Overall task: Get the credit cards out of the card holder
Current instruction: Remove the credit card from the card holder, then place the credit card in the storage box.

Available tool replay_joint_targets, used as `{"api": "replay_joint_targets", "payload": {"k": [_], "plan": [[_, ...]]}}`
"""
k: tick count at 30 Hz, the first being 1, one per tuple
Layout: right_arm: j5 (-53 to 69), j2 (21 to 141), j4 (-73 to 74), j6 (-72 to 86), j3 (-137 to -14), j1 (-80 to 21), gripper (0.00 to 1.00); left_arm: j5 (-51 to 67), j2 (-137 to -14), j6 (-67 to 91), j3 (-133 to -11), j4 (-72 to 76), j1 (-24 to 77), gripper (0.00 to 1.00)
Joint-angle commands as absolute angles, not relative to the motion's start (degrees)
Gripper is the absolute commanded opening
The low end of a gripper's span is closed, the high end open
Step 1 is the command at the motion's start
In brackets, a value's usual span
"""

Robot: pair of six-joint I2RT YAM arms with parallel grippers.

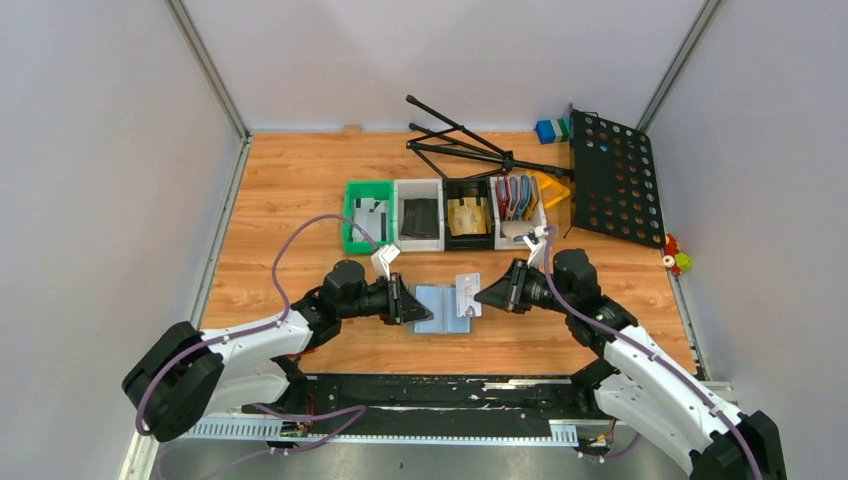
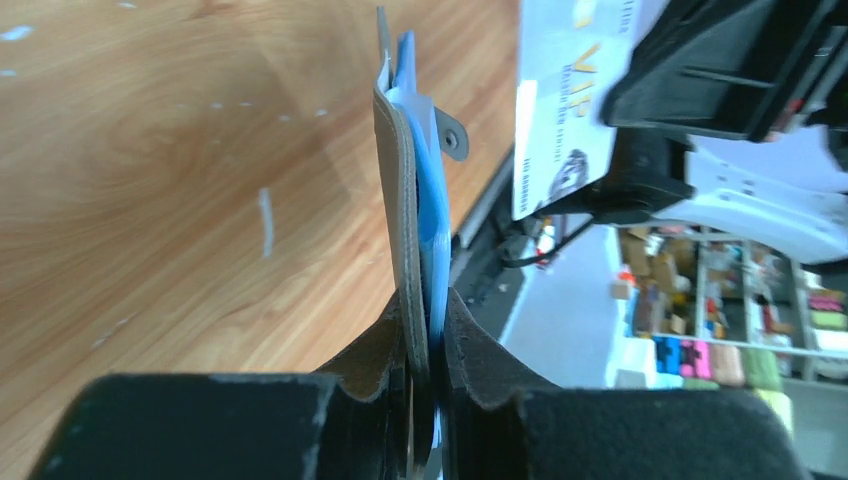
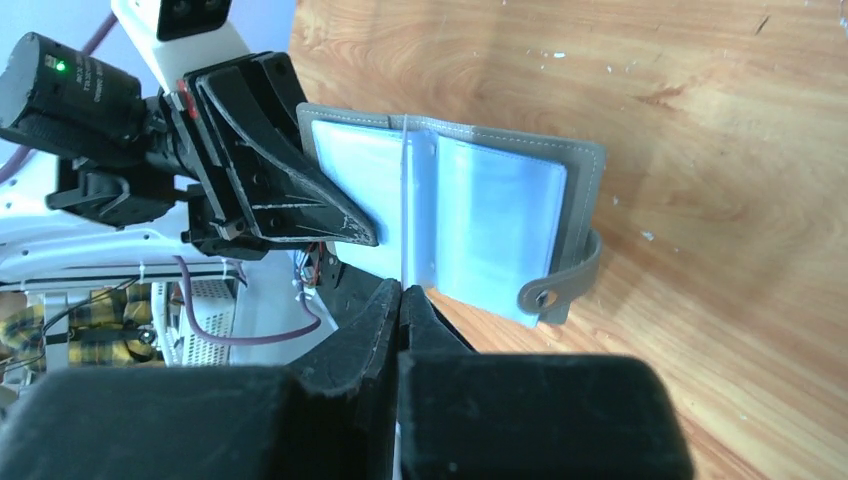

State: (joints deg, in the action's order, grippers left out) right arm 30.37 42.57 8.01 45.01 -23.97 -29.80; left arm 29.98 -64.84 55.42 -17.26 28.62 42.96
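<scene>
Mid-frame, left tool point(image 1: 408, 303) clamps the card holder point(image 1: 436, 310) (open); right tool point(image 1: 482, 296) pinches a credit card point(image 1: 467, 292) at its right edge.

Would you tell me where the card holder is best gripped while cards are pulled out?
Grip the card holder by the flap edge opposite its snap strap, from the left, as the left gripper does: opened flat, that edge is thin and leaves the pockets clear for the right gripper.
</scene>
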Motion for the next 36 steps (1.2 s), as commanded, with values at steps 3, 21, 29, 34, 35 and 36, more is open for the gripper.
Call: {"api": "replay_joint_targets", "payload": {"k": [3,21,29,34,35,36], "plan": [[30.21,51.62,3.00,41.42,-31.06,-29.55,0.00,19.81,-60.05,42.27,-22.67,4.76,42.71,0.16],[21.08,98.31,-2.24,37.71,-71.36,-39.85,0.00,-6.79,-45.02,39.53,-22.52,-19.77,42.56,0.19],[19.59,114.92,-0.57,37.05,-88.11,-41.40,0.00,-7.42,-43.27,38.66,-22.25,-21.09,42.53,0.19],[17.80,121.69,-0.21,37.00,-96.09,-41.50,0.00,-6.96,-42.93,37.65,-22.32,-20.99,42.46,0.18],[17.50,122.90,0.58,36.81,-97.65,-41.55,0.00,-6.95,-42.83,37.58,-22.28,-20.87,42.45,0.18],[17.05,124.05,1.64,36.44,-99.05,-41.61,0.00,-6.87,-42.69,37.56,-22.32,-20.91,42.45,0.18]]}}
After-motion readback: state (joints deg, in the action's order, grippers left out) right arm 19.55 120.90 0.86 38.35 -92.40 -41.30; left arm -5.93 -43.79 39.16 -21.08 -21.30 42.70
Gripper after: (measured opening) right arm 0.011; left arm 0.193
